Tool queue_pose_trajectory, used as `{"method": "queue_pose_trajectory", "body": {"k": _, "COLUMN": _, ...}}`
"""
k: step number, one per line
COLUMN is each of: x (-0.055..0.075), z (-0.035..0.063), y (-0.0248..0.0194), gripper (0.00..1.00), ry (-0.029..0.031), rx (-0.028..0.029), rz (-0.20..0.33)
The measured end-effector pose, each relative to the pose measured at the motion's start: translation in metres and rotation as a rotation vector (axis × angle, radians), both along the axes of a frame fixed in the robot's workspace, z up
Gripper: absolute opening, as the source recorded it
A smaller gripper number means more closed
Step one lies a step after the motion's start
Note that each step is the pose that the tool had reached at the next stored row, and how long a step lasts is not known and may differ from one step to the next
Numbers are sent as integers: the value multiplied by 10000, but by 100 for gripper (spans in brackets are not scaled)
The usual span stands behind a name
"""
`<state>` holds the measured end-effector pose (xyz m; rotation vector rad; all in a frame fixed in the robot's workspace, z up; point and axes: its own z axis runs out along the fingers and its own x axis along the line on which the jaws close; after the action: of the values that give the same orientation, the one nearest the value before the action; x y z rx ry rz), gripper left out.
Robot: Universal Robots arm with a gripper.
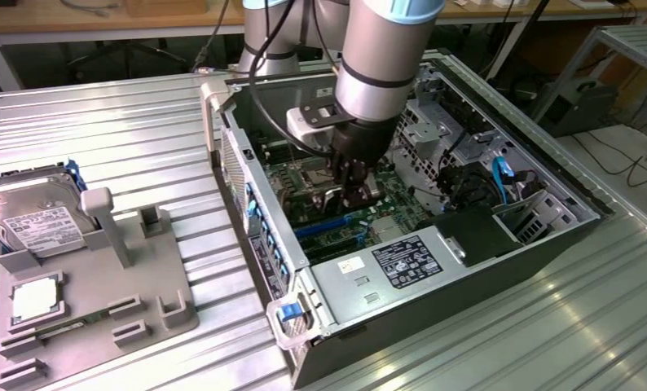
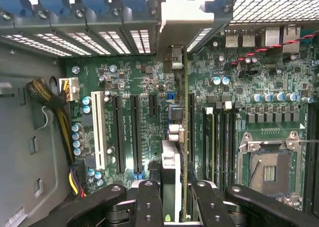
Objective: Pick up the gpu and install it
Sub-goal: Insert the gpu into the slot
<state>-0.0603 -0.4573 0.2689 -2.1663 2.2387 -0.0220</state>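
Observation:
The gpu (image 2: 185, 112) appears edge-on in the wrist view, its thin green board standing upright over the motherboard's slots (image 2: 191, 132). Its silver end bracket (image 2: 185, 12) reaches the case's rear slot openings. My gripper (image 2: 177, 192) is shut on the card, with one black finger (image 2: 149, 202) on each side. In the exterior view the gripper (image 1: 351, 194) hangs deep inside the open computer case (image 1: 541, 175), above the middle of the board, and the card between the fingers is mostly hidden.
A grey fixture (image 1: 138, 285) at the exterior view's left carries a silver hard drive (image 1: 30, 216) and a square CPU chip (image 1: 36, 297). Inside the case are the power supply (image 1: 400, 261), an open CPU socket (image 2: 269, 169), black expansion slots (image 2: 117, 132) and bundled cables (image 2: 55, 112).

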Motion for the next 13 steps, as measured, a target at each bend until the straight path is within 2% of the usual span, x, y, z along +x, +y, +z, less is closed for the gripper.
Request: {"method": "queue_pose_trajectory", "body": {"k": 13, "x": -21, "z": -52, "y": -5, "gripper": 28, "ry": 42, "rx": -2, "rz": 0}}
